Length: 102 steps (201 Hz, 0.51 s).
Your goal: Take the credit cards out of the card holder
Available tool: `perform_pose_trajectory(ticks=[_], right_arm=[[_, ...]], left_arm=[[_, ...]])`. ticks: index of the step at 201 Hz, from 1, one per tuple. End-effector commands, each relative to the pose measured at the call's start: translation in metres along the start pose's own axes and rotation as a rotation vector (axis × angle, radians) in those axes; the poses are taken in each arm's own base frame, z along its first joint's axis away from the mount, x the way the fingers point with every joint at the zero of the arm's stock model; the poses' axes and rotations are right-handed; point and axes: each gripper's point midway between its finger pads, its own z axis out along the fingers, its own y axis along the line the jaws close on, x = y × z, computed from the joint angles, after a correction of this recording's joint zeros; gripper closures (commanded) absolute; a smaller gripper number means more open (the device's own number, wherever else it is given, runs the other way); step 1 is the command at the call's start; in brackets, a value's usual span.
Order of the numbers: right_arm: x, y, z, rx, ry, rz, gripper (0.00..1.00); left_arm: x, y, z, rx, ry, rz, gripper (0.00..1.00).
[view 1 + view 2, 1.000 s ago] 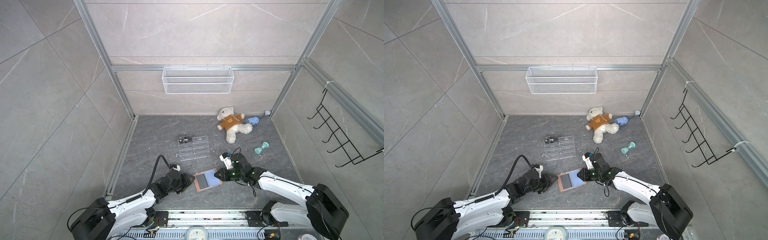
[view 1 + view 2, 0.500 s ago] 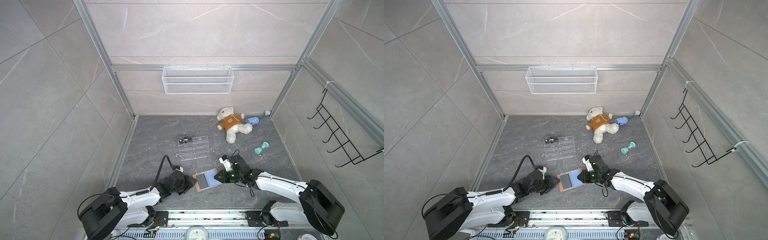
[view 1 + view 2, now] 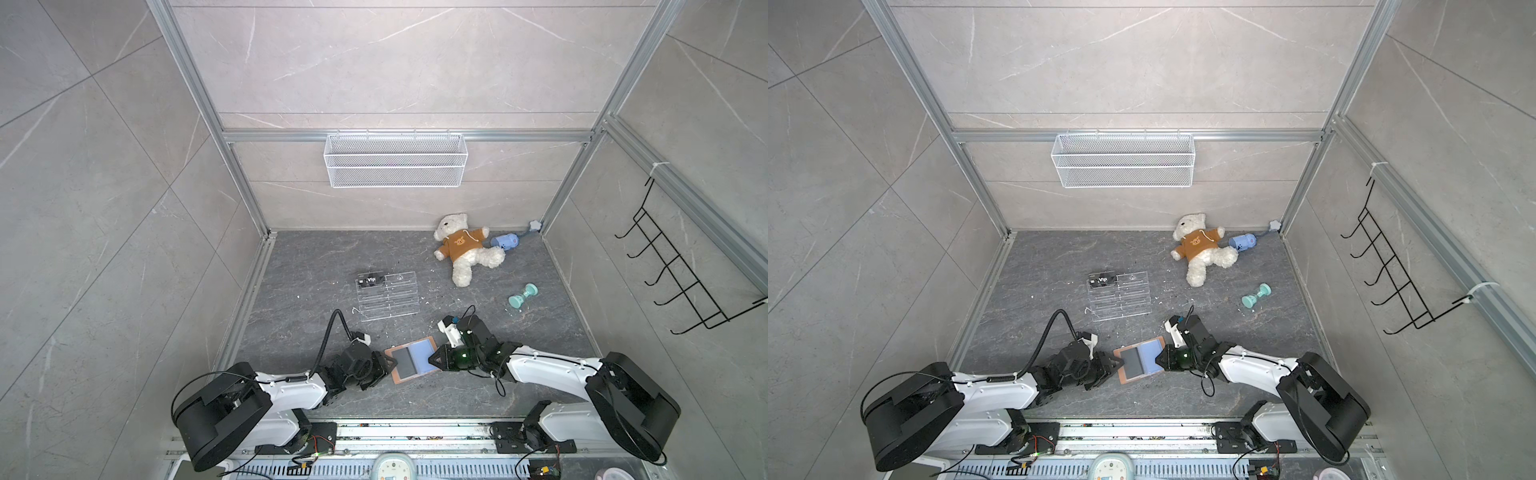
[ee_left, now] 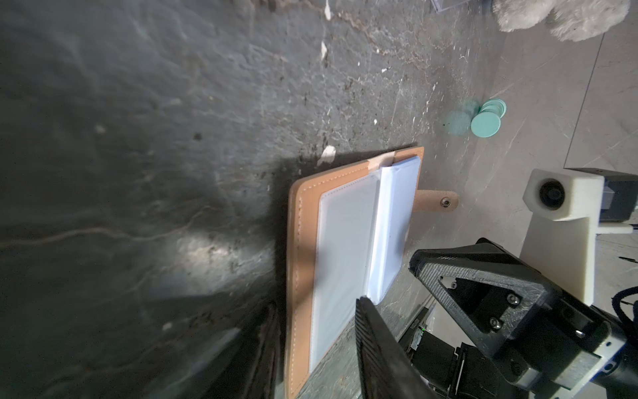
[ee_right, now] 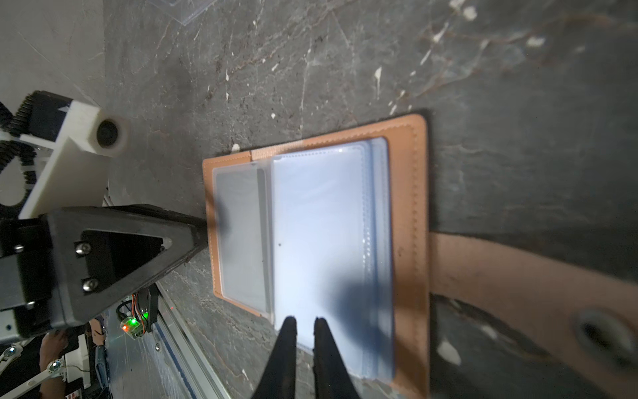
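Grey stone-look bench (image 3: 457, 399) inside a tiled booth, seen from above, with a robot arm reaching in from each side. Between them, near the front, the card holder (image 3: 422, 356) lies open and flat, tan leather down, pale blue sleeves up. Opened out, its long axis runs left to right, slightly skewed. Its spine runs front to back, and the strap tab (image 4: 436, 203) points towards the right arm. One dark credit card (image 3: 402, 360) sits in the left-hand sleeve, its long side parallel to the spine. A second credit card (image 3: 371, 281) rests on a clear rack (image 3: 388, 301) further back. The left fingers (image 3: 383, 366) stand apart, straddling the holder's left edge. The right fingers (image 3: 435, 360) are almost closed at the edge of the right sleeve page; whether they pinch it cannot be told. The likely step is steadying the holder and then drawing the card out. It is best done by pinning one cover and pulling straight along the sleeve, though the sleeve's mouth is not visible
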Motion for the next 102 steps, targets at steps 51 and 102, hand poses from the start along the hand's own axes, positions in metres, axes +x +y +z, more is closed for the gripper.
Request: perform_pose_trajectory(ticks=[51, 102], right_arm=[[0.005, -0.002, 0.003, 0.025, -0.001, -0.008, 0.86], [0.005, -0.001, 0.003, 0.026, 0.000, -0.011, 0.86]], left_arm=[[0.001, -0.019, 0.003, 0.067, -0.005, 0.058, 0.74], [0.001, -0.023, -0.001, 0.081, -0.015, 0.070, 0.90]])
